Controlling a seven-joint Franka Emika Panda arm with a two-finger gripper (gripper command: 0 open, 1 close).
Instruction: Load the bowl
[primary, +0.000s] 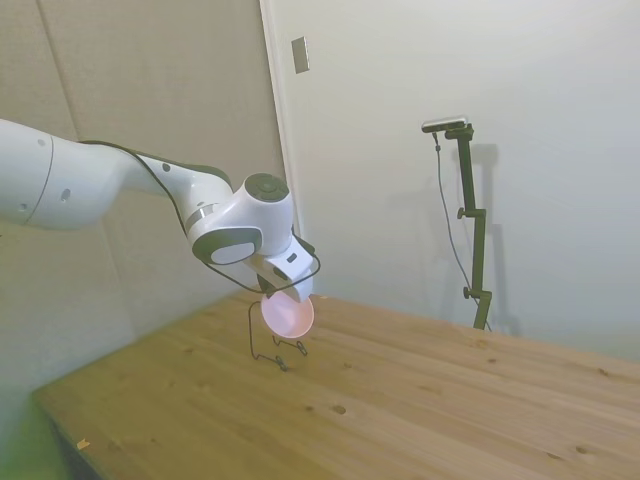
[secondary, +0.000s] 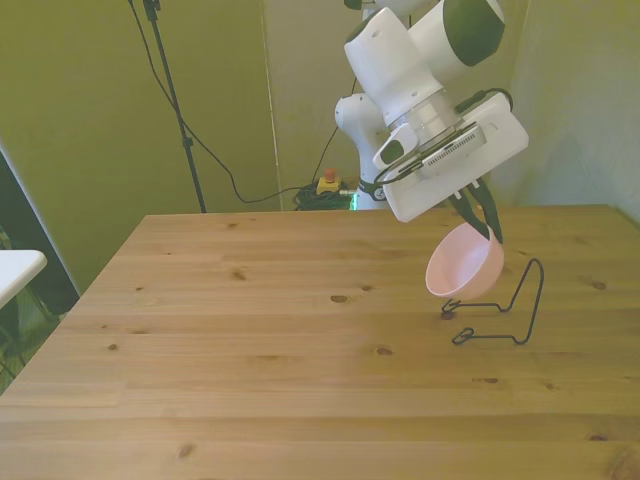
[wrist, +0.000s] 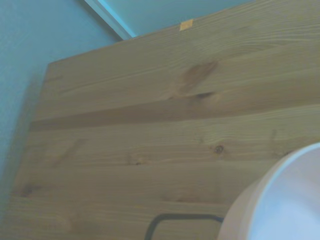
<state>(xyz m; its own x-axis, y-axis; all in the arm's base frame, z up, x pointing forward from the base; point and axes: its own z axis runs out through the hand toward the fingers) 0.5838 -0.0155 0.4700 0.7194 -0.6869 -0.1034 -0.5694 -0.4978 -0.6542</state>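
Note:
The small pale pink bowl (primary: 287, 316) (secondary: 464, 268) hangs tipped on its side just over the table, its opening turned toward the side camera. My gripper (primary: 297, 291) (secondary: 487, 230) is shut on the bowl's upper rim. A thin black wire rack (primary: 262, 345) (secondary: 523, 300) stands on the wood directly beside and under the bowl. Whether the bowl touches the wire I cannot tell. In the wrist view the bowl's pale wall (wrist: 280, 200) fills one corner, with a piece of the rack's wire (wrist: 180, 218) next to it.
The wooden table (secondary: 250, 340) stretches wide toward the front view's left. A small orange tag (primary: 83, 443) (wrist: 186, 24) marks one table corner. A white surface (secondary: 15, 265) juts in at the front view's left edge, off the table.

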